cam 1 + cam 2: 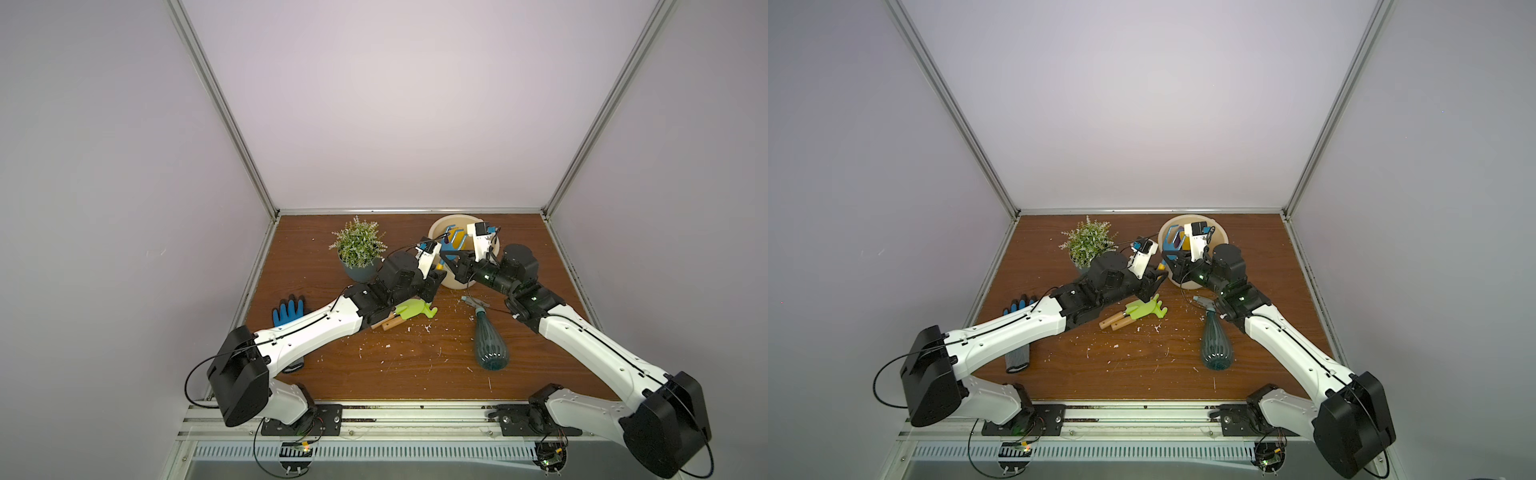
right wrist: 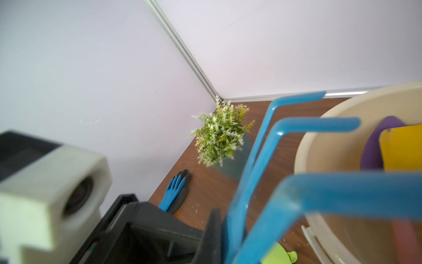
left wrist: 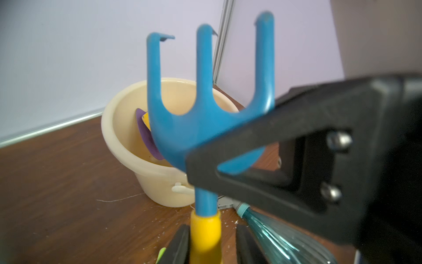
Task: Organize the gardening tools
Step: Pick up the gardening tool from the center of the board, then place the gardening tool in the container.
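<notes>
step, as I read it: handover of blue fork [image 3: 205, 128], held upright just beside the near-left rim of cream bucket [image 3: 114, 137] | right gripper [image 1: 451, 262] clenched on its head | left gripper [image 3: 210, 230] parted round the yellow handle | next, I reckon: I back left arm clear, then carry fork over bucket and let go

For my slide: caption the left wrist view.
Right gripper clamps a blue three-pronged plastic fork, yellow-handled, before a cream plastic bucket.
</notes>
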### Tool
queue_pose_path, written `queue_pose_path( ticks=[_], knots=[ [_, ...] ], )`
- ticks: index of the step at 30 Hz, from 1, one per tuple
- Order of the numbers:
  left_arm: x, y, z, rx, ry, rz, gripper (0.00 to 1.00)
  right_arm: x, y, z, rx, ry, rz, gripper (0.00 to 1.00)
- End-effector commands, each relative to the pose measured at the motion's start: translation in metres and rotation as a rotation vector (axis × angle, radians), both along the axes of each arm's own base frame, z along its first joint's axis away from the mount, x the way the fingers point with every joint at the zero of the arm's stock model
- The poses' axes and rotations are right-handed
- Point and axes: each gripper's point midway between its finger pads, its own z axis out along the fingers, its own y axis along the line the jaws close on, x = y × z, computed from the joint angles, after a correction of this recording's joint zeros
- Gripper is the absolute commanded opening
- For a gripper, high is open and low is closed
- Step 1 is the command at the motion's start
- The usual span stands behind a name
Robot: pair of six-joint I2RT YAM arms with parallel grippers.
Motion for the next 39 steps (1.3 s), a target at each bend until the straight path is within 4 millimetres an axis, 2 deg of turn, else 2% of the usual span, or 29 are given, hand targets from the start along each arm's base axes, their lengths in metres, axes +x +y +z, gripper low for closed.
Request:
queue_pose_path(
  ticks=[1,5,9,13,18,22,30,39],
  knots=[
    [0.000,0.004,0.009,-0.004,-0.027,0.029,0.49,0.019,-0.017,0.046,-0.023,-0.144,-0.124,0.00],
    [0.000,0.022,0.006,0.003,-0.035,0.093,0.61,0.041,-0.034,0.070,-0.086,-0.201,-0.232,0.00],
    [0.002,0.045,-0.009,0.046,-0.006,0.168,0.68,0.066,-0.053,0.093,-0.180,-0.260,-0.377,0.00],
    [0.005,0.071,-0.025,0.063,0.039,0.248,0.71,0.092,-0.075,0.093,-0.316,-0.279,-0.538,0.00],
    [0.007,0.099,-0.042,0.072,0.078,0.328,0.71,0.117,-0.091,0.069,-0.492,-0.269,-0.658,0.00],
    [0.008,0.111,-0.054,0.099,0.103,0.365,0.71,0.128,-0.098,0.044,-0.593,-0.253,-0.700,0.00],
    [0.009,0.119,-0.091,0.162,0.193,0.413,0.76,0.136,-0.099,-0.009,-0.690,-0.208,-0.696,0.00],
    [0.005,0.122,-0.109,0.185,0.216,0.410,0.76,0.145,-0.095,-0.052,-0.745,-0.163,-0.674,0.00]
  ],
)
